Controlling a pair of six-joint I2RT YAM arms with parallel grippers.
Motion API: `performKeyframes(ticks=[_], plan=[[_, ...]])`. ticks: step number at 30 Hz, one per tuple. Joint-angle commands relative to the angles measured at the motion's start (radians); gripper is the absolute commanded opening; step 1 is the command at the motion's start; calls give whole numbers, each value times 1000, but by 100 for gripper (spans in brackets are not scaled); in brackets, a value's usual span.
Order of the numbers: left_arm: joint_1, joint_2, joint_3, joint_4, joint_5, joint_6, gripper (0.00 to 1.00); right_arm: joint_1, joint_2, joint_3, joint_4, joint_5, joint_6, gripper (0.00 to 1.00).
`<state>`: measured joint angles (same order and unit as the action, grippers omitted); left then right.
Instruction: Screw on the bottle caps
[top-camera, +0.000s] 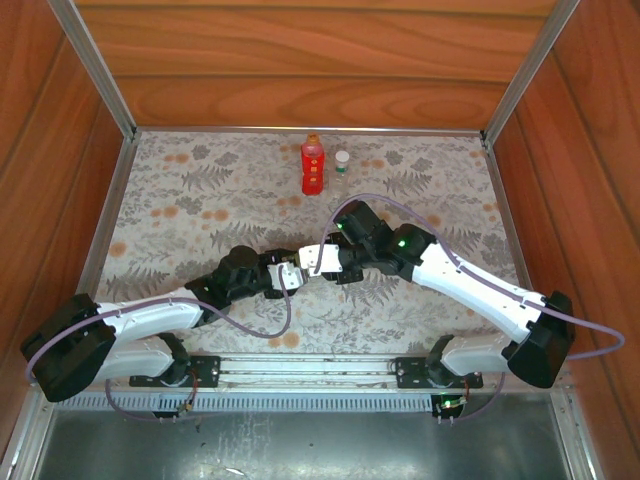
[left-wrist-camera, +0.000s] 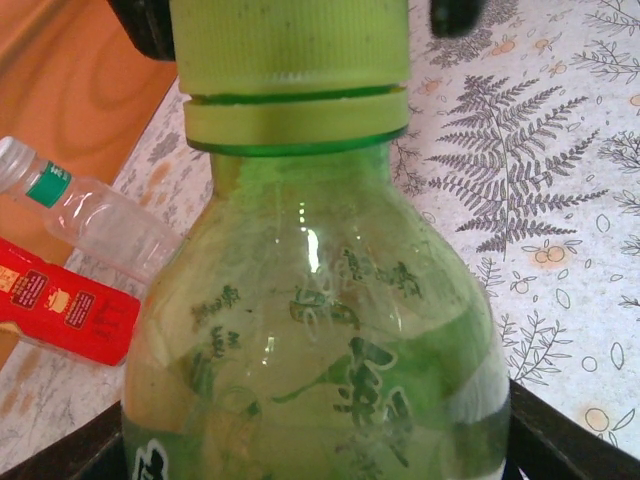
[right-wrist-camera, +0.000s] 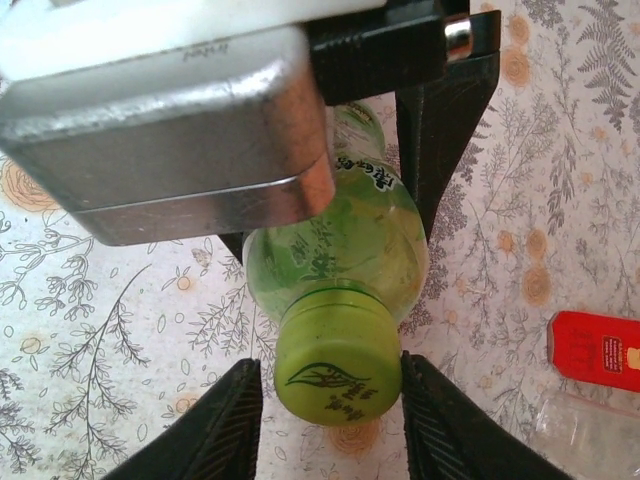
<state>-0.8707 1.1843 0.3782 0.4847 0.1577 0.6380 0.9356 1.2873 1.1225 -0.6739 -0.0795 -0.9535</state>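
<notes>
Two claws meet on one green bottle (left-wrist-camera: 320, 330). Its body is gripped by the left claw (top-camera: 289, 278), long axis pointing straight at the right claw (right-wrist-camera: 330, 385), whose jaws flank the yellow-green cap (right-wrist-camera: 335, 372) seated on the neck. Clamped or just shy: cannot tell.

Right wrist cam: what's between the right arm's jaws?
The yellow-green cap, on the green bottle, sits between them, seen in the right wrist view.

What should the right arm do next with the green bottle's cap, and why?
Probably close the right gripper on the yellow-green cap: its fingers flank it with a slight gap, atop the green bottle the left gripper holds.
</notes>
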Motion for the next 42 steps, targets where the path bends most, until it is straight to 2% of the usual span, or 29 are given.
performKeyframes(ticks=[1, 3, 8, 11, 13, 15, 17, 21, 24, 25, 27, 31, 34, 39, 42], plan=[[-5, -21, -7, 10, 12, 11, 65, 0, 12, 23, -22, -21, -33, 35], [-5, -21, -7, 11, 11, 11, 65, -1, 14, 20, -18, -16, -17, 26], [-4, -24, -9, 9, 8, 11, 65, -1, 6, 6, 37, 10, 103, 16], [-4, -24, -9, 9, 5, 11, 65, -1, -11, -19, 153, 70, 388, 5], [-5, -25, -9, 9, 1, 14, 65, -2, -19, -21, 194, 129, 609, 8], [-5, -23, -9, 9, 0, 15, 65, -7, -31, -24, 213, 184, 841, 6], [-4, -19, -6, 9, 0, 14, 65, -10, -44, -35, 218, 154, 1041, 1], [-5, -15, -3, 9, 6, 15, 65, -12, -56, -48, 212, 79, 1389, 0], [-4, -9, 1, 9, 11, 14, 65, -17, -29, -7, 127, 50, 1505, 0], [-5, -7, 2, 9, 11, 15, 65, -17, -24, 1, 104, 43, 1497, 0], [-5, -8, 2, 9, 11, 15, 65, -17, -28, 1, 96, 23, 1399, 7], [-4, -13, -2, 9, 8, 16, 65, -17, -64, -33, 113, 15, 1115, 29], [-5, -25, -8, 9, 5, 16, 65, -17, -101, -43, 98, -4, 820, 42], [-5, -40, -13, 9, 6, 15, 65, -17, -149, -52, 79, -46, 335, 50], [-5, -40, -14, 7, 12, 14, 65, -17, -135, -31, 45, -36, 145, 52]])
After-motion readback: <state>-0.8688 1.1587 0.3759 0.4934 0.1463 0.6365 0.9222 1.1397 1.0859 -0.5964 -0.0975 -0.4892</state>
